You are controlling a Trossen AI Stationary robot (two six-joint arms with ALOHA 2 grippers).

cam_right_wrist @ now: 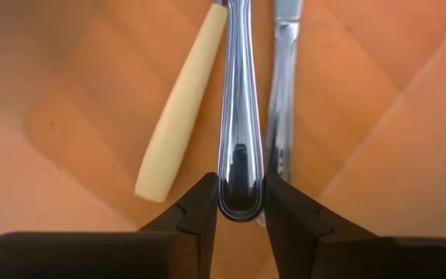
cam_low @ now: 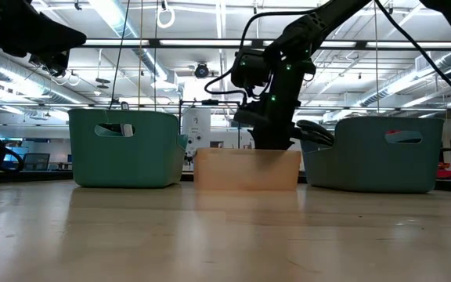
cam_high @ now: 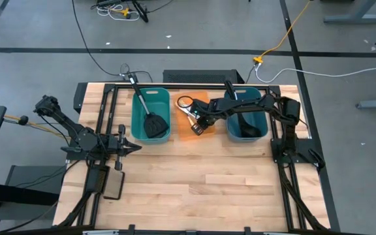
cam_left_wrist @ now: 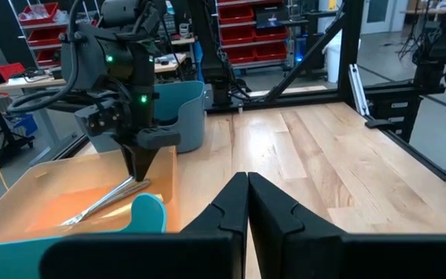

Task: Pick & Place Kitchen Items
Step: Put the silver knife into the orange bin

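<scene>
From above, three bins stand in a row at the far side of the wooden table point(cam_high: 194, 183). The teal bin point(cam_high: 150, 115) holds a black slotted spatula point(cam_high: 152, 121) whose long handle leans out over the far rim. The orange bin point(cam_high: 191, 117) in the middle has the right gripper point(cam_high: 197, 124) reaching down into it. The blue bin point(cam_high: 247, 116) holds a dark ladle point(cam_high: 248, 127). The left gripper point(cam_high: 136, 149) waits over bare wood near the table's left side, in front of the teal bin, its fingers pressed together. A flat black pad point(cam_high: 113, 187) lies close to the near left edge. The near half of the table is open.

At table height, the orange bin point(cam_low: 247, 169) is low and translucent, sitting between the taller teal bin point(cam_low: 125, 147) and blue bin point(cam_low: 374, 153), each just beside it. The right arm drops into it from above. A person sits in the room far behind.

The left wrist view shows the left fingers point(cam_left_wrist: 231, 209) closed, and beyond them the right gripper point(cam_left_wrist: 142, 167) tip touching thin silver knives point(cam_left_wrist: 103, 203) on the orange bin's floor.

The right wrist view shows the right gripper point(cam_right_wrist: 240, 205) partly open at the rounded end of a shiny silver knife handle point(cam_right_wrist: 240, 116). A cream handle point(cam_right_wrist: 178, 108), smooth and tapered, lies just beside it; another silver knife point(cam_right_wrist: 283, 85) lies against its other side.
</scene>
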